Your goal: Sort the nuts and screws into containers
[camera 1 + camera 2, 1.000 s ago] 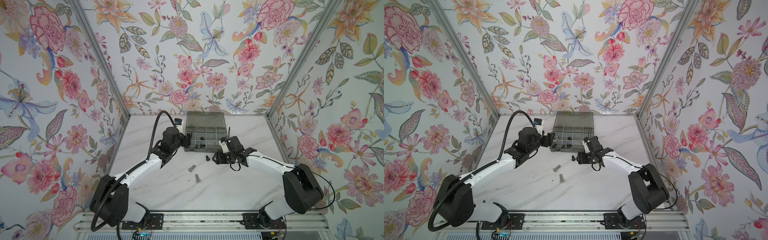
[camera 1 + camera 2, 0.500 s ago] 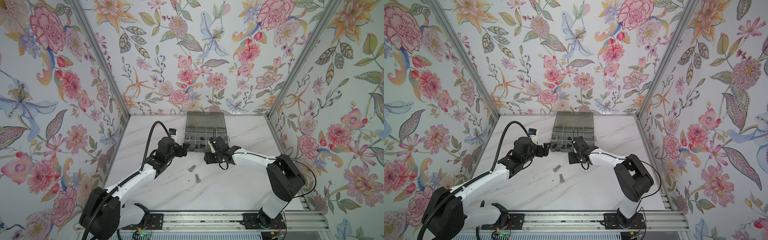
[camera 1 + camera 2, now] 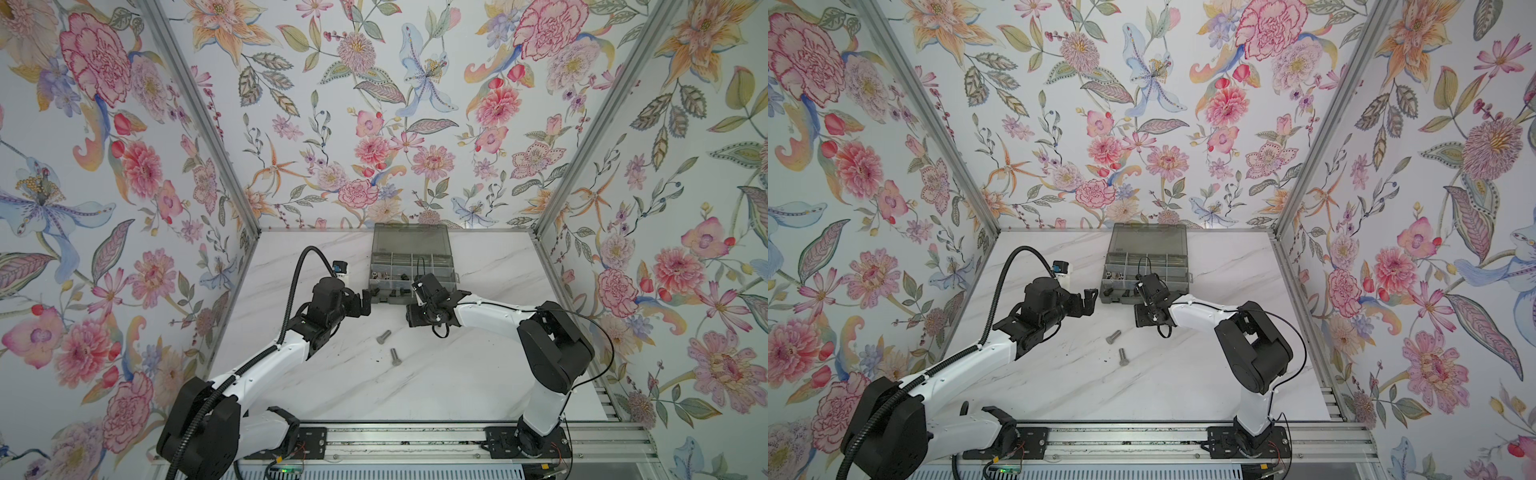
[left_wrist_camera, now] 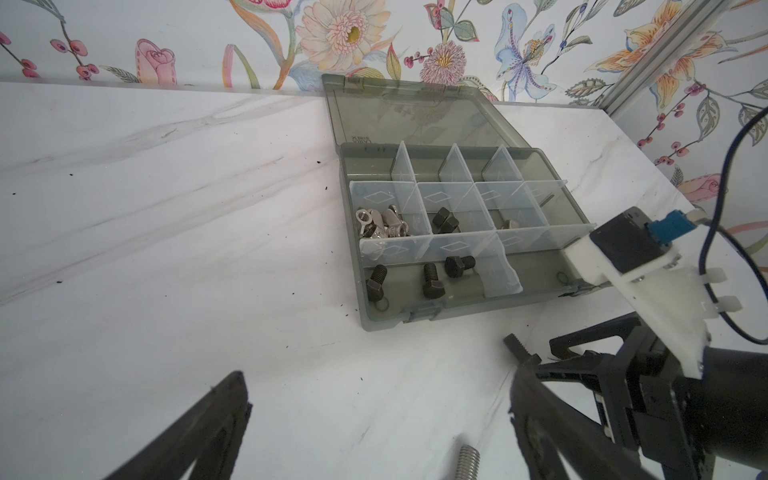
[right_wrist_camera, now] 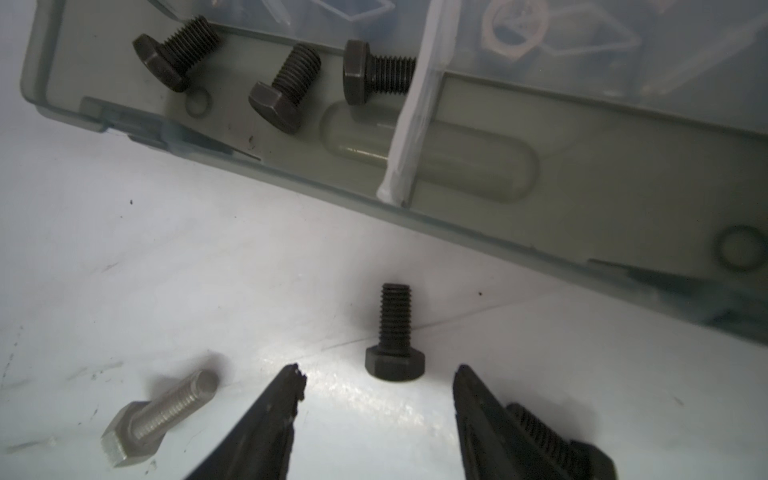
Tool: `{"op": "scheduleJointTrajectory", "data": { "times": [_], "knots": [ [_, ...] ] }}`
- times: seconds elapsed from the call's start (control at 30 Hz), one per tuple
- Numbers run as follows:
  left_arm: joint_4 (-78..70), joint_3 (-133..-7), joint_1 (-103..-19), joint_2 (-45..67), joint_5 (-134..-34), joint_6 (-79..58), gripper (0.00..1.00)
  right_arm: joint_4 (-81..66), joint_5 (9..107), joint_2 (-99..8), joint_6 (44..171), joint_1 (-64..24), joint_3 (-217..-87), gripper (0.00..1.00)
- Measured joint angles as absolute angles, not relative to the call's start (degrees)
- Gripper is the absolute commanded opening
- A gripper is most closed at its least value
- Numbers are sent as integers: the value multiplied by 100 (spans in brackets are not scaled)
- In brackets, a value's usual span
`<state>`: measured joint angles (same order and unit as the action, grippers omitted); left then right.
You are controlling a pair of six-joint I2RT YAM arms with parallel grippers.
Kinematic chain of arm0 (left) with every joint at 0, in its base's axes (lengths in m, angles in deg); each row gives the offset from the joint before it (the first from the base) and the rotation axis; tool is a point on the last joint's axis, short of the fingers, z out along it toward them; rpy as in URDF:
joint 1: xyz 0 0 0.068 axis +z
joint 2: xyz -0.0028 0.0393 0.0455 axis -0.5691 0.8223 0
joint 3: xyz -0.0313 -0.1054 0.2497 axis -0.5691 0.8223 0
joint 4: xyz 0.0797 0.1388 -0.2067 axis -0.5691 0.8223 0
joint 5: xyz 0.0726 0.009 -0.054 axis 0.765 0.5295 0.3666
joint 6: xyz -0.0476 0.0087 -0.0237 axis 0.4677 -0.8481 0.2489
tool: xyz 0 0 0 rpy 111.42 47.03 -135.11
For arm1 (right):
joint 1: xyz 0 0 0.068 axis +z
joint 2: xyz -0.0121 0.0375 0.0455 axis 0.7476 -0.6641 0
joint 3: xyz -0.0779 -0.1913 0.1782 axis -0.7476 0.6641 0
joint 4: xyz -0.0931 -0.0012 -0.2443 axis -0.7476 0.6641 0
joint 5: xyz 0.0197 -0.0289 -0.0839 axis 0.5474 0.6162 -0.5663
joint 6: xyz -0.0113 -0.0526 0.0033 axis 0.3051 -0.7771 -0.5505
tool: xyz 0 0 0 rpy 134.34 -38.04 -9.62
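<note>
The left hand (image 3: 365, 301) is wide open and holds nothing, a silver screw (image 3: 384, 336) and a second silver screw (image 3: 395, 356) lie mid-counter (image 3: 457, 374), and the right hand (image 5: 379, 370) is half open around a black screw (image 5: 396, 324), not touching it, by the near side of the grey box (image 3: 411, 239).

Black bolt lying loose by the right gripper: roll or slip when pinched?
The black bolt looks metal, likely rigid. Lying flat on the glossy table, it may skid if nudged, though its hex head should limit rolling. The threaded shank probably gives the right gripper better bite.
</note>
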<state>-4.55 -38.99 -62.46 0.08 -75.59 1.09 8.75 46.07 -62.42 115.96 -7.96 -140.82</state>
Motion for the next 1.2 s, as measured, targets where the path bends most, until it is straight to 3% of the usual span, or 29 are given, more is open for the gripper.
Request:
{"op": "scheduleJointTrajectory", "data": {
  "times": [0.37,0.6,1.07,1.2],
  "knots": [
    [-488,-3824,-6196,-3,-7609,105,99,853,4607,-6546,11617,-785,-14171,53],
    [-490,-3824,-6196,24,-7733,107,99,834,4585,-6644,11630,-785,-14213,44],
    [-492,-3824,-6163,181,-7773,107,99,794,4616,-6675,11613,-785,-14230,6],
    [-490,-3824,-6163,183,-7777,105,99,707,4815,-6660,11550,-785,-14222,2]
  ]
}}
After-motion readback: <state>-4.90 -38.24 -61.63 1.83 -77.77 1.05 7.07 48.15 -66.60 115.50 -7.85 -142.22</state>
